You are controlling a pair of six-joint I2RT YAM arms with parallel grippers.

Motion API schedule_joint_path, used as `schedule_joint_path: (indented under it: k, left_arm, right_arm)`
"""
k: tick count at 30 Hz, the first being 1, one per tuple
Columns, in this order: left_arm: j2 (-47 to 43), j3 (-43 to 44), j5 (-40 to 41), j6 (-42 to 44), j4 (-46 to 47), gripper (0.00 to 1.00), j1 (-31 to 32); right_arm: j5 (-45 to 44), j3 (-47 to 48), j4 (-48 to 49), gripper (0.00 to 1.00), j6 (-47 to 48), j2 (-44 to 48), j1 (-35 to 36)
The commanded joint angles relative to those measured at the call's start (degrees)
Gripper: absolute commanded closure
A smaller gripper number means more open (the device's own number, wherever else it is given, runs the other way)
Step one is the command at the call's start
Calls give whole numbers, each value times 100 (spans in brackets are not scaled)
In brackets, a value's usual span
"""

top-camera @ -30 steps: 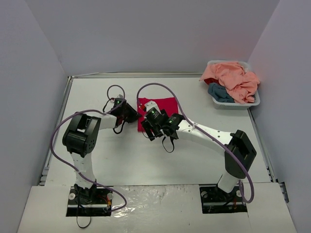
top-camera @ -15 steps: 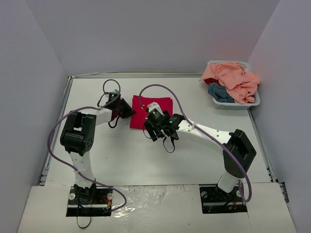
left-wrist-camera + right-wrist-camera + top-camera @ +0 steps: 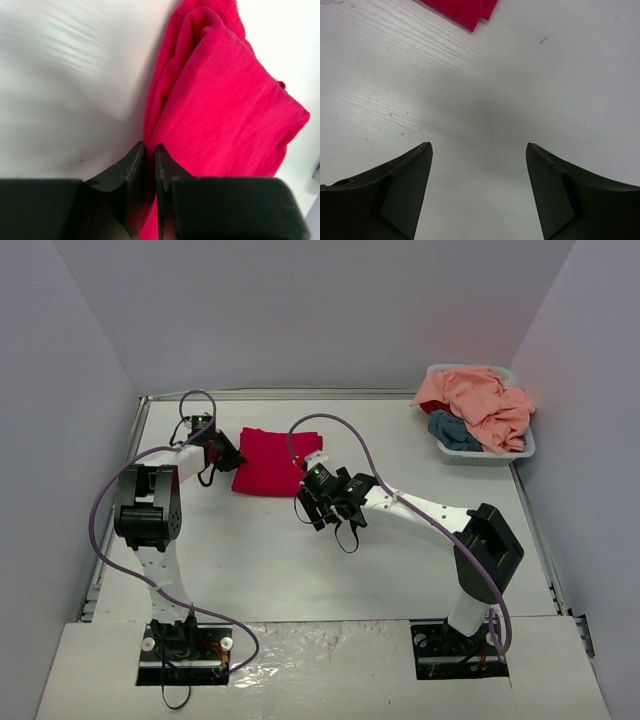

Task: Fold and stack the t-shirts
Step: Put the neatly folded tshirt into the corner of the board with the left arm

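Left jaws are clamped on the red t-shirt (image 3: 225, 115) at its left edge. Right jaws hang apart over the counter (image 3: 485, 75), shirt corner at upper left of their view.

Bare table (image 3: 260, 575) near and centre; folded red t-shirt (image 3: 270, 465) far left; heaped basket (image 3: 490, 457) far-right corner

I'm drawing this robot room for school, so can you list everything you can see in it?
red t-shirt: one, crimson, folded, far left-centre of table
peach t-shirt: at least one, peach-pink, heaped in basket
teal t-shirt: one, teal-blue, in basket under the peach
basket: one, white, far right corner
table: one, white, under everything
left gripper: one, black, pinching red t-shirt's edge
right gripper: one, black, open over bare table
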State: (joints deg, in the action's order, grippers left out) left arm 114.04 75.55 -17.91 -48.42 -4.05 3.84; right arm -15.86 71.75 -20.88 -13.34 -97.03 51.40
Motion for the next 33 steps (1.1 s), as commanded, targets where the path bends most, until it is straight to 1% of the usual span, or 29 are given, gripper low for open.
schedule_joint_path:
  k: [1, 4, 6, 16, 21, 24, 33]
  left_arm:
    - [56, 389, 121, 272, -420, 89, -243]
    - [180, 601, 95, 404, -552, 89, -348]
    - [320, 855, 130, 500, -745, 89, -584]
    - [681, 1620, 253, 685, -1088, 89, -937]
    - [874, 2015, 227, 694, -1194, 89, -1104]
    - [962, 2104, 236, 641, -1177, 89, -1201]
    - [1472, 2948, 227, 676, -1440, 89, -1420]
  right_arm:
    - [-190, 41, -144, 28, -54, -79, -16]
    - [-146, 32, -144, 28, -63, -123, -16]
    - [-128, 24, -144, 28, -72, -140, -16]
    - [-40, 32, -144, 28, -46, -316, -16]
    - [-23, 50, -126, 28, -28, -404, -16]
    - [-14, 76, -126, 28, -19, -448, -16]
    - [-75, 76, -135, 27, -10, -527, -24]
